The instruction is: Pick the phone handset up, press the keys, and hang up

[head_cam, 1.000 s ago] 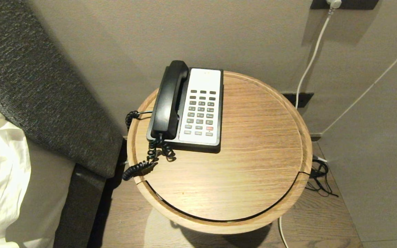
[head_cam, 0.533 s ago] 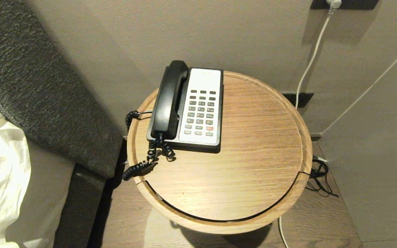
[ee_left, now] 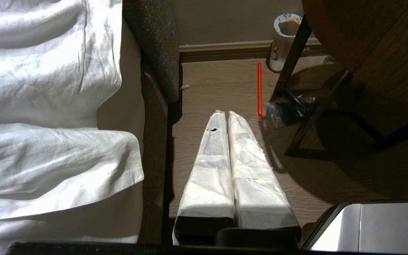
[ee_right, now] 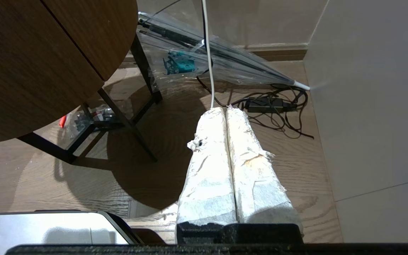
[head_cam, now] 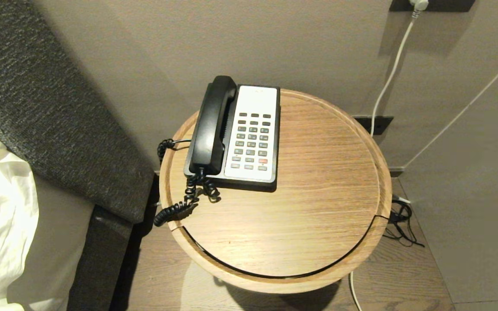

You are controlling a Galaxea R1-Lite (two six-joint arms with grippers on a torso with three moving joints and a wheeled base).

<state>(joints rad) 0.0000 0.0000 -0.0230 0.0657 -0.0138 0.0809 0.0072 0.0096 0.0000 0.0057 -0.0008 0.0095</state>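
A long glossy black plastic phone handset (head_cam: 211, 125) lies in its cradle on the left side of a black-and-white desk phone base (head_cam: 257, 101), upper centre of the head view, on a round light-oak side table (head_cam: 318, 181) with a raised rim. The keys (head_cam: 252, 141), a grid of small dark grey buttons with one red, sit in the white faceplate just right of the handset. A black coiled cord (head_cam: 180, 203) trails from the handset's near end over the table's left edge. Neither arm shows in the head view; both hang low beside the table, above the wood floor. The left gripper (ee_left: 226, 114), its fingers wrapped in white tape, is pressed closed on nothing at the centre of its wrist view; the right gripper (ee_right: 225, 109), taped likewise, is also closed and empty. Nothing of the task looks begun. The risks, by judgement: the slick, rounded handset could slip from taped fingers; the looped cord could snag on the rim and drag the light base; a broad fingertip could strike two small keys at once. One container is visible, a pale paper cup (ee_left: 284, 40) on the floor at the top of the left wrist view, something orange at its rim, its contents otherwise unclear.
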